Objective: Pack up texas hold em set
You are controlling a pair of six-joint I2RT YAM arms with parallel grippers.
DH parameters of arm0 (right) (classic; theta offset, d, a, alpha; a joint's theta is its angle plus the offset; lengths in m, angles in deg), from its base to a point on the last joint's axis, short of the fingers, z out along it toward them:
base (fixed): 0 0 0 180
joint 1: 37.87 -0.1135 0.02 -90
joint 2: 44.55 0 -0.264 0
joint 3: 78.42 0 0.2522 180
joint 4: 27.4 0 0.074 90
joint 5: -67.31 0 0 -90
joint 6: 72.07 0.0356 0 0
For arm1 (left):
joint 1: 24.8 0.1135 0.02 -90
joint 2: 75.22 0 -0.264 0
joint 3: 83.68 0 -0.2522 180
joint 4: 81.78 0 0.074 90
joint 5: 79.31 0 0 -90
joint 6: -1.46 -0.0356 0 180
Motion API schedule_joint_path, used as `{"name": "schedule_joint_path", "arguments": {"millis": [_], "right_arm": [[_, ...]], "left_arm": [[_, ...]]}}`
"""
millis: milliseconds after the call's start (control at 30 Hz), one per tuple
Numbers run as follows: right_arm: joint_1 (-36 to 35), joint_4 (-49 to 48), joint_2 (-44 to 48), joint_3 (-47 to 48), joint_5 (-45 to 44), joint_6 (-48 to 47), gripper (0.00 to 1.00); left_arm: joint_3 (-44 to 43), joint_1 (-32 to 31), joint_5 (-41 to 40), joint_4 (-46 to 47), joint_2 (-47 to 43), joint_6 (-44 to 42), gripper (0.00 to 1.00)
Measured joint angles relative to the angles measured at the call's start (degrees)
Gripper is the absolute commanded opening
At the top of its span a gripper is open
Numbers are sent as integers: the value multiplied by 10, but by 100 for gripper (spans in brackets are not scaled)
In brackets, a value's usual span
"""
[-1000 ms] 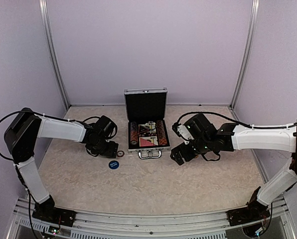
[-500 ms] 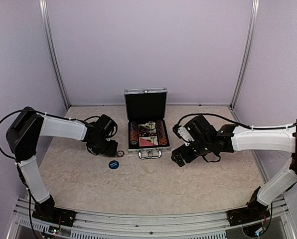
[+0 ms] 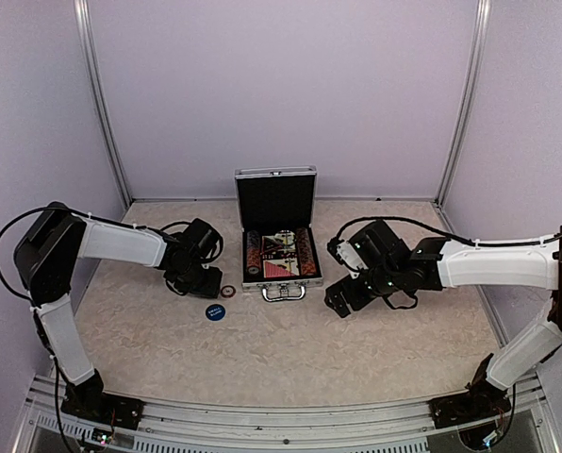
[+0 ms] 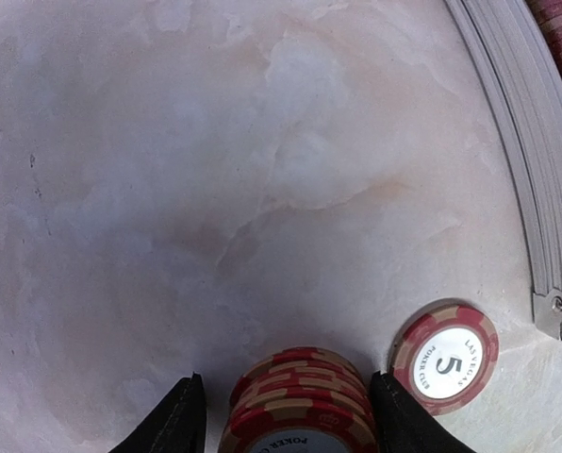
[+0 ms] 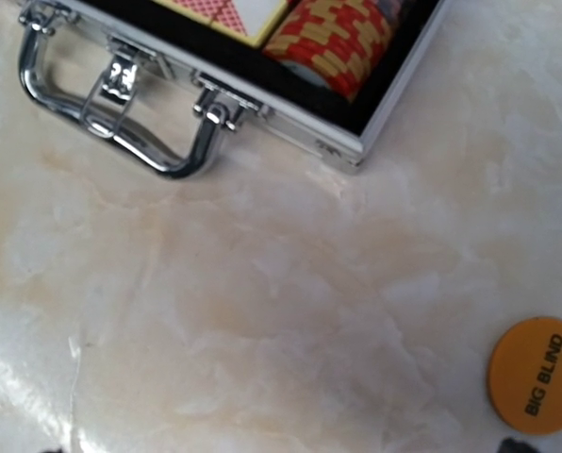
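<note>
Stack of chips (image 4: pixel 298 401) beside the case (image 3: pixel 275 200): left jaws straddle it unclenched, right jaws gape; we'd squeeze squarely.

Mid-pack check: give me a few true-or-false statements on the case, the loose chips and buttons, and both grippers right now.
The case has its lid shut. False: the lid stands open, upright.
The left gripper straddles a chip stack. True.
The lone "5" chip lies inside the case. False: it lies flat on the table, outside the case's rim.
The BIG BLIND button lies on the table. True.
The right gripper is shut on something. False: it is open and empty.
</note>
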Motion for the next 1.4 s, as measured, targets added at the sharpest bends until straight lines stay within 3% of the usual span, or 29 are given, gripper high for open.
{"name": "schedule_joint_path", "arguments": {"millis": [267, 500, 700, 1400], "right_arm": [[0, 0, 0, -8, -2, 0, 100], [0, -1, 0, -8, -2, 0, 100], [0, -1, 0, -8, -2, 0, 100], [0, -5, 0, -15, -2, 0, 100]], "left_arm": [[0, -2, -3, 0, 1, 0, 45], [0, -9, -9, 2, 1, 1, 21], [0, -11, -10, 3, 2, 3, 8], [-39, -19, -17, -43, -1, 5, 3]]}}
